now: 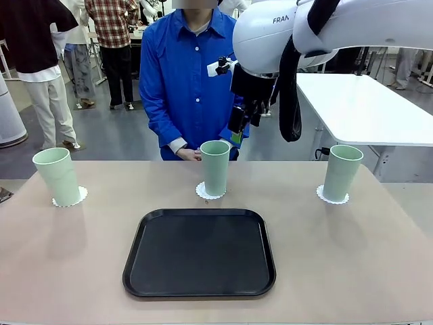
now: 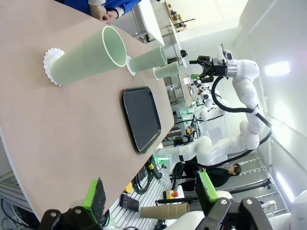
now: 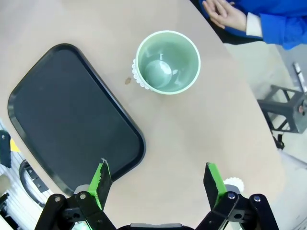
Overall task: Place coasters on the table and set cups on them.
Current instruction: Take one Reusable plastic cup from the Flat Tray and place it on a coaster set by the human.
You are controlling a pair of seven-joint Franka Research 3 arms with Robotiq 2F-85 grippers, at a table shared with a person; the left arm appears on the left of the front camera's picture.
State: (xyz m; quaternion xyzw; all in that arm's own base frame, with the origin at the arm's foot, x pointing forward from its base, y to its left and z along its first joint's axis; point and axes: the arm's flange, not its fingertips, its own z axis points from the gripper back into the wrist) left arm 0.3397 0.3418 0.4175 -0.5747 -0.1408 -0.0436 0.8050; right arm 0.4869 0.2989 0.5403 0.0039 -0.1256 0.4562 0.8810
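Three pale green cups stand upright on the beige table [image 1: 352,257], each on a white lacy coaster: the left cup [image 1: 57,176] on its coaster [image 1: 70,198], the middle cup [image 1: 215,167] on its coaster [image 1: 203,191], the right cup [image 1: 342,172] on its coaster [image 1: 332,198]. My right gripper [image 1: 239,127] hangs in the air above and to the right of the middle cup. In its wrist view the right gripper [image 3: 157,181] is open and empty, well above that cup [image 3: 168,61]. My left gripper [image 2: 151,191] is open and empty too, off the table's end, looking along the row of cups [image 2: 91,60].
An empty black tray [image 1: 199,252] lies at the table's near middle. A person in a blue shirt stands at the far edge with hands [image 1: 186,153] together by the middle cup. A white table [image 1: 365,101] stands behind on the right.
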